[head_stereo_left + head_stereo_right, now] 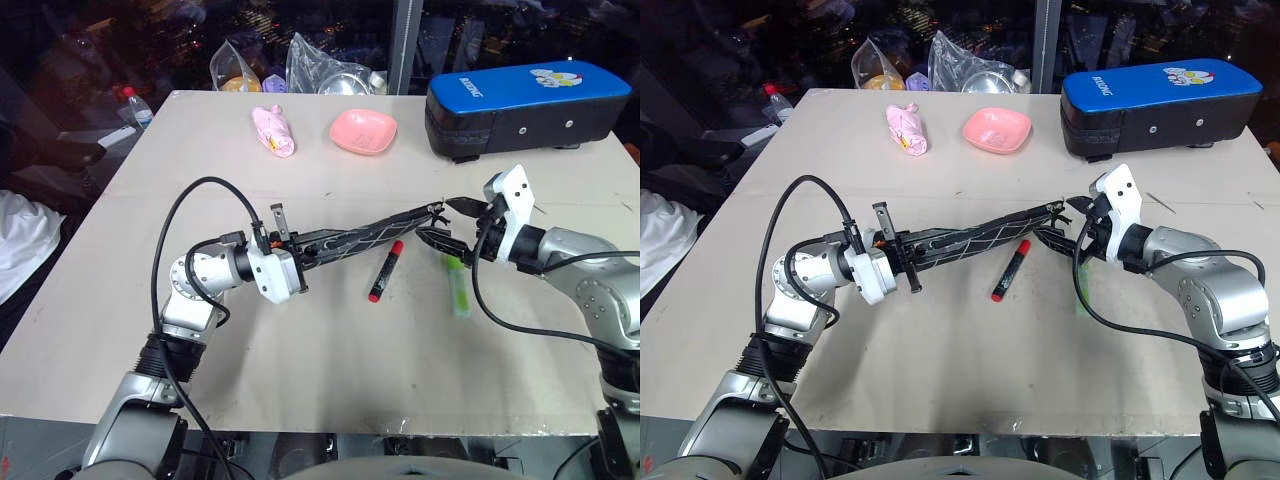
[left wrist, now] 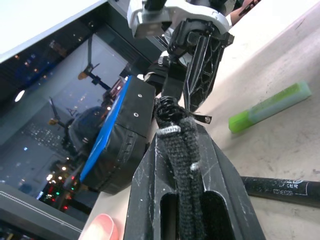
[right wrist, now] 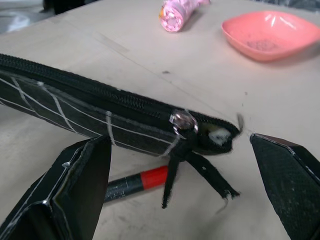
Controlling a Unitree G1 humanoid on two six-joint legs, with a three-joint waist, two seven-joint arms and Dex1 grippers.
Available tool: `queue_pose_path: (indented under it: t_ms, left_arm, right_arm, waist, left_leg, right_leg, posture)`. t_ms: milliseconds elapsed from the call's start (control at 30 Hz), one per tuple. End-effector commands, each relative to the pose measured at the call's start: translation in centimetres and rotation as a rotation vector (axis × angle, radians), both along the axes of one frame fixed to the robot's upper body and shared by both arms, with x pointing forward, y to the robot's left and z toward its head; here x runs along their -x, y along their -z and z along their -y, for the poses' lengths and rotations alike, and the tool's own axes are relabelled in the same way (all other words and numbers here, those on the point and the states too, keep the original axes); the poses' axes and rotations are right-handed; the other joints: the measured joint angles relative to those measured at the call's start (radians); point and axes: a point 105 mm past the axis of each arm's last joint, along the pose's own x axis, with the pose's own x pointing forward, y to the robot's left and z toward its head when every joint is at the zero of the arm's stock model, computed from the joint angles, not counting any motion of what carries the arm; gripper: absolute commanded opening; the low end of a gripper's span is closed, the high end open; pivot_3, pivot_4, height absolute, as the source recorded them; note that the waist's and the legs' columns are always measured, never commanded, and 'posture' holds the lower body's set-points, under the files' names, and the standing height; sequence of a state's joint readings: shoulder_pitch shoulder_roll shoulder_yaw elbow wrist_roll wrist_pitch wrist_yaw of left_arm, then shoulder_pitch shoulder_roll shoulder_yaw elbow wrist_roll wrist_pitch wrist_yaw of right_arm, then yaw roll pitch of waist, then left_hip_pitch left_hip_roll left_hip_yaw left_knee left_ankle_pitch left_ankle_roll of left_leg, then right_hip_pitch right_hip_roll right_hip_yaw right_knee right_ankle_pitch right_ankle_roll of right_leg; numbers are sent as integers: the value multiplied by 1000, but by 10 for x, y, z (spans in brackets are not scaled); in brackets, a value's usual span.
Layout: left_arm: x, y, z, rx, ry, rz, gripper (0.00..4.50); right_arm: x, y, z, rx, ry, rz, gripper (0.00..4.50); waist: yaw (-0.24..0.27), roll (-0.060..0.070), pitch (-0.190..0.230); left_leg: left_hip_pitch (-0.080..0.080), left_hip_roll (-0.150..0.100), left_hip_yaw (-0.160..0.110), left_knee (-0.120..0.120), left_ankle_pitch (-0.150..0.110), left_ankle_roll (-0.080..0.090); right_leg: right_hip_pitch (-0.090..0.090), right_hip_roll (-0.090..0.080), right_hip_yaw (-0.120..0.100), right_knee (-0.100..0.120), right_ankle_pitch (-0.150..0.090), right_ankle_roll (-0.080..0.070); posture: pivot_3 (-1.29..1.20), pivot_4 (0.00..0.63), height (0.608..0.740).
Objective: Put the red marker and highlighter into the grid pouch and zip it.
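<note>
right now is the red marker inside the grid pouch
No, the red marker lies on the table beside the closed grid pouch.

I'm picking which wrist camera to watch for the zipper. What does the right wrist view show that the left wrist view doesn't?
Right wrist view: the zipper pull hanging at the closed end of the grid pouch, between the open fingers of the right gripper, plus a pink wrapped item.

Left wrist view: the left gripper shut on the pouch's other end, the highlighter and the blue-topped case.

Both: the pouch, a pink bowl, the red marker on the table.
</note>
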State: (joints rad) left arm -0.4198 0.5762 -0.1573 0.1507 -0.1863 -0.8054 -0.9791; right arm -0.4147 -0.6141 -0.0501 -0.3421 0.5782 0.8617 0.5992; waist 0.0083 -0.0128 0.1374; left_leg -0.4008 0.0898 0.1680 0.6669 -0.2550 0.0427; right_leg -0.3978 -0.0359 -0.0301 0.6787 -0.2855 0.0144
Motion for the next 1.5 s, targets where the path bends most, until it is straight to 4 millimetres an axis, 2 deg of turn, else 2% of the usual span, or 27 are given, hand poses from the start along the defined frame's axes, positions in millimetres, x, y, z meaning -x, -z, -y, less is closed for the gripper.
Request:
queue_pose_path:
  t_ms: [33, 333, 400, 433, 500, 700, 733, 767, 833, 933, 1233, 1333, 1500]
  left_arm:
    - [1, 1, -1, 22, -10, 11, 77]
    - [3, 7, -2, 48, -28, -52, 77]
    - [6, 10, -3, 46, -27, -63, 0]
    - [6, 11, -3, 45, -29, -67, 0]
    - [7, 12, -3, 45, -30, -72, 0]
    - [10, 18, -5, 39, -32, -88, 0]
    - [10, 19, -5, 38, -31, -91, 0]
    - [10, 20, -5, 36, -30, -93, 0]
    - [11, 21, -5, 34, -28, -97, 0]
    - [11, 24, -7, 31, -27, -102, 0]
    - [8, 26, -11, 63, -53, -158, 0]
    - [7, 25, -15, 87, -70, -196, 1017]
    - [7, 17, -14, 180, -100, -333, 3414]
  right_arm:
    - [-2, -2, 5, -3, 51, -8, 4500]
    - [-4, -2, 0, -31, 67, -25, 4500]
    - [-4, -3, -2, -35, 63, -22, 3944]
    - [-4, -3, -2, -36, 59, -21, 3824]
    - [-5, -4, -4, -38, 56, -20, 2900]
    - [-4, -9, -11, -53, 31, -14, 2900]
    - [-4, -10, -12, -55, 27, -12, 2484]
    - [-4, -10, -13, -57, 23, -11, 2324]
    - [-3, -11, -14, -59, 18, -10, 1626]
    - [-1, -12, -16, -57, 6, -8, 46]
    - [1, -11, -17, -54, -1, -10, 46]
    - [2, -11, -19, -56, -3, -9, 0]
    - [2, -11, -21, -58, -6, -10, 0]
  waist:
    - [0, 0, 0]
    - [2, 0, 0]
    - [0, 0, 0]
    - [-1, 0, 0]
    - [-1, 0, 0]
    - [-1, 0, 0]
    - [-1, 0, 0]
    - [-1, 0, 0]
    - [-1, 0, 0]
    - [-2, 0, 0]
    - [-8, 0, 0]
    - [-13, 0, 0]
    - [-23, 0, 1]
  left_leg:
    - [0, 0, 0, 0, 0, 0]
    - [0, 0, 0, 0, 0, 0]
    - [0, 0, 0, 0, 0, 0]
    - [0, 0, 0, 0, 0, 0]
    - [0, 0, -1, 0, 0, 0]
    - [0, 1, -1, 0, 0, 0]
    - [0, 1, -1, 0, 0, 0]
    - [0, 1, -1, 0, 0, 0]
    - [0, 1, -1, 0, 0, 0]
    - [0, 1, -1, -1, 0, 0]
    - [0, 1, -1, -1, 0, 1]
    - [0, 1, -2, -1, 0, 1]
    - [-1, 1, -2, -2, 0, 0]
  right_leg:
    - [0, 0, 0, 0, 0, 0]
    - [0, 0, 0, 0, 0, 0]
    - [0, 0, 0, 0, 0, 0]
    - [0, 0, 0, 0, 0, 0]
    - [0, 0, 0, 0, 0, 0]
    - [0, 0, 0, 0, 0, 0]
    - [0, 0, -1, 0, 0, 0]
    - [0, 0, -1, 0, 0, 0]
    - [0, 0, -1, 0, 0, 0]
    - [0, -1, -1, 0, 0, 0]
    - [0, -1, -1, 0, 0, 0]
    - [0, -1, 0, 0, 0, 0]
    - [-1, -1, 0, -1, 0, 0]
  posture:
    - [0, 150, 740]
    - [0, 150, 740]
    - [0, 150, 740]
    - [0, 150, 740]
    - [0, 150, 740]
    - [0, 150, 740]
    - [0, 150, 740]
    - [0, 150, 740]
    - [0, 150, 740]
    - [0, 150, 740]
    - [0, 150, 740]
    - [0, 150, 740]
    - [0, 150, 740]
